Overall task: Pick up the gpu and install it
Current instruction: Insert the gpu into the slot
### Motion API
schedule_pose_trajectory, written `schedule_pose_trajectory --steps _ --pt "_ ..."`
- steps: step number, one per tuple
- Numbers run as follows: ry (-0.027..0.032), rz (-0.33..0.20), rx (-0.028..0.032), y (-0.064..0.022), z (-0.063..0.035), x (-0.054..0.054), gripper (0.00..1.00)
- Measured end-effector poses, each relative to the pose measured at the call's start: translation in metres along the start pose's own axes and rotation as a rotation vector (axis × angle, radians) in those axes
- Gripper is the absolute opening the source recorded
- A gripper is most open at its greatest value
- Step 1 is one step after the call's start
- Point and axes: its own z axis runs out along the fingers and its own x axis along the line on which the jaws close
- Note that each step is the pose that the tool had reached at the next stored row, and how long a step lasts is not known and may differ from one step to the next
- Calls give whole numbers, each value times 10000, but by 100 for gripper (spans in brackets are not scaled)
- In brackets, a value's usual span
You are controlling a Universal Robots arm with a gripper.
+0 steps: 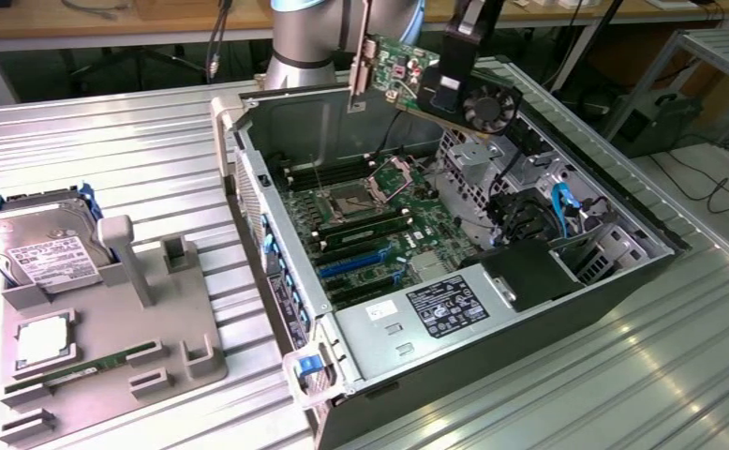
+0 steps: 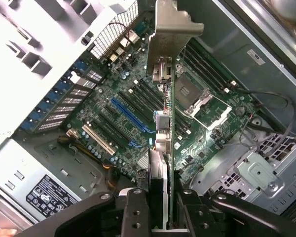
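Gripper (image 2: 162, 210) is closed on the gpu (image 1: 430, 80), gripping one end; the metal bracket (image 2: 172, 24) is at the other end. Card hangs tilted above the open pc case (image 1: 627, 239), over the motherboard (image 1: 364, 220).

The gpu (image 1: 434, 82), green with a dark fan, hangs tilted above the open case (image 1: 615, 281)

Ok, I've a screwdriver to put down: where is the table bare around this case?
Bare table behind the gray fixture, and right of the case in the exterior view. Crowded: the fixture, and the case under the gpu.
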Motion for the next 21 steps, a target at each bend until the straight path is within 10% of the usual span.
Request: schedule_pose_trajectory --steps 21 --pt "-7 -1746 -2 -9 0 18 27"
